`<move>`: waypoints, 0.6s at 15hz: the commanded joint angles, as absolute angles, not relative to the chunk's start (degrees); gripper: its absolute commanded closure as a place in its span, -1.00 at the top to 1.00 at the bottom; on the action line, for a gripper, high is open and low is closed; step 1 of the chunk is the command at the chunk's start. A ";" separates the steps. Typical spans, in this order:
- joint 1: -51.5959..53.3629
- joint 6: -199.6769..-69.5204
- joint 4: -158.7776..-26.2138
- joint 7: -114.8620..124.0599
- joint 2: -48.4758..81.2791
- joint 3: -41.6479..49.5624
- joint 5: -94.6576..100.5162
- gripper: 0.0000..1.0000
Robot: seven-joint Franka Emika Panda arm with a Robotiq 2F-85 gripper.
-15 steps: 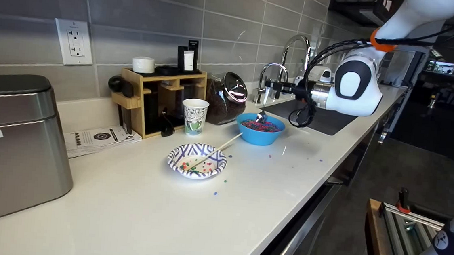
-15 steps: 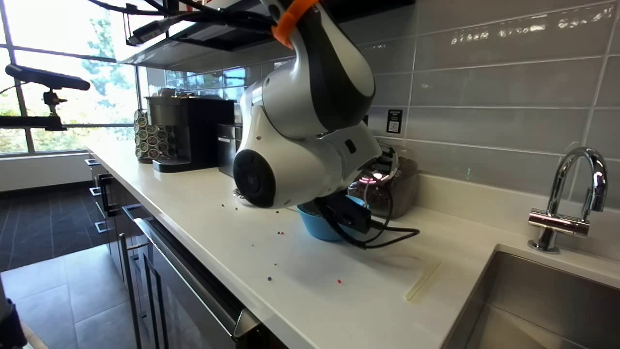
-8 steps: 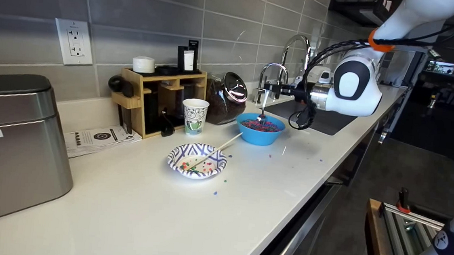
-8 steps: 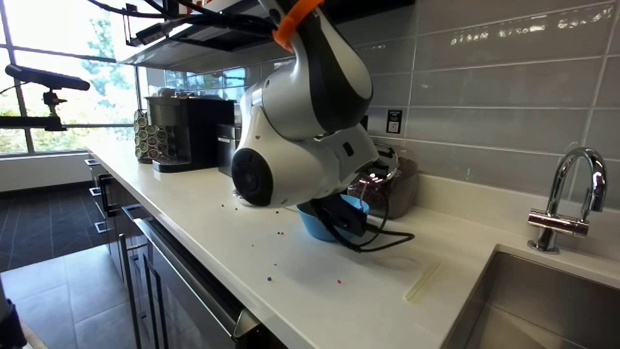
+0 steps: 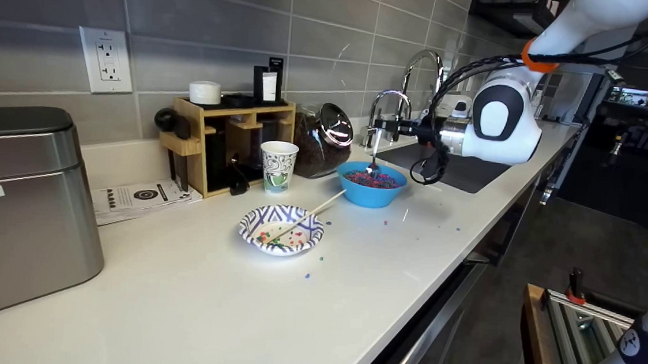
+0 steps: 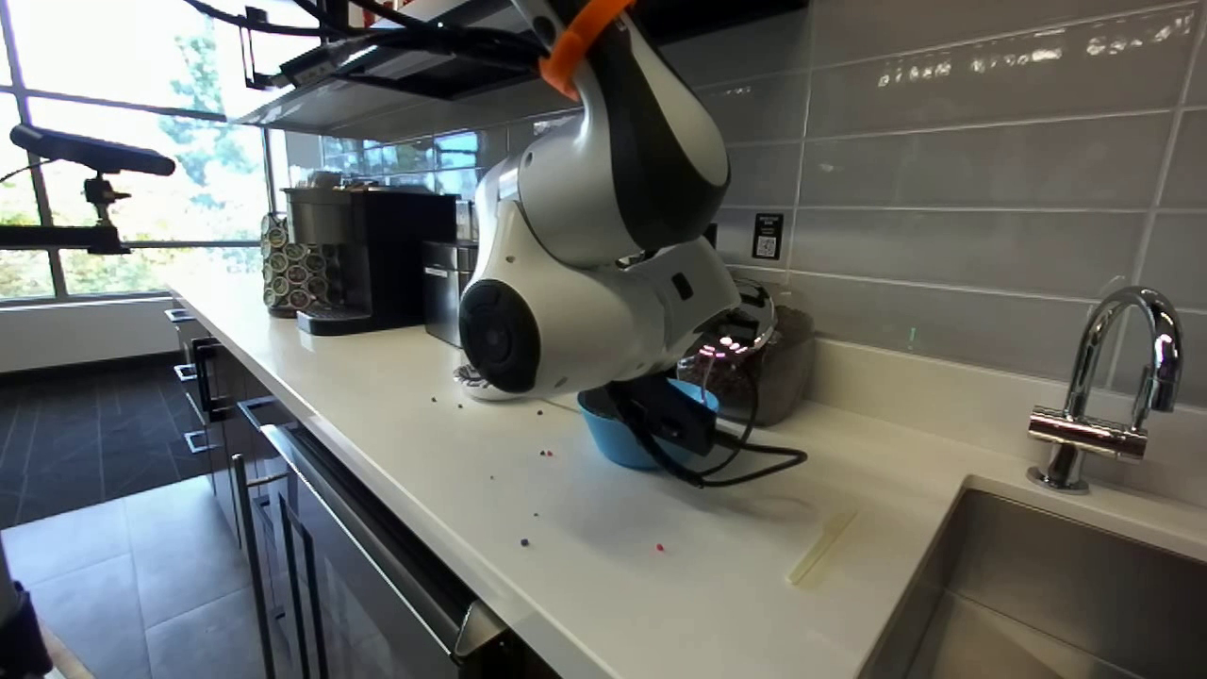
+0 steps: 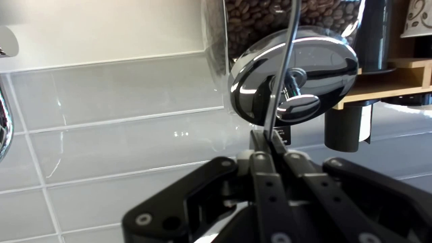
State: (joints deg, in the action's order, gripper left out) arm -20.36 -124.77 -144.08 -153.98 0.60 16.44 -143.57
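My gripper is shut on the handle of a metal spoon, which hangs almost upright below the fingertips. The spoon's lower end is inside a blue bowl, at the small red, blue and purple pieces; how deep it sits cannot be made out. In the wrist view the spoon's handle rises from between the gripper's pads. In an exterior view the arm hides the spoon's grip, and the blue bowl shows only in part.
A patterned paper bowl with a stick across it stands nearer the other exterior camera. Behind the blue bowl are a coffee-bean jar, a paper cup and a wooden organizer. A sink and faucet lie beyond. Loose bits dot the counter.
The gripper has shifted slightly towards the paper bowl's side, and the spoon's handle stands more upright. Its lower end stays within the blue bowl.
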 commanded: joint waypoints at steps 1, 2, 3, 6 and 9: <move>-18.99 -126.85 -142.89 -152.70 2.88 16.70 -144.05 -0.98; -19.02 -126.80 -142.84 -152.58 2.85 16.77 -144.05 -0.47; -18.99 -126.87 -142.80 -152.61 2.82 16.77 -144.06 -0.47; -18.69 -126.62 -142.88 -153.08 3.32 16.91 -144.09 -0.07; -18.46 -126.54 -142.93 -153.35 3.52 17.11 -144.10 0.40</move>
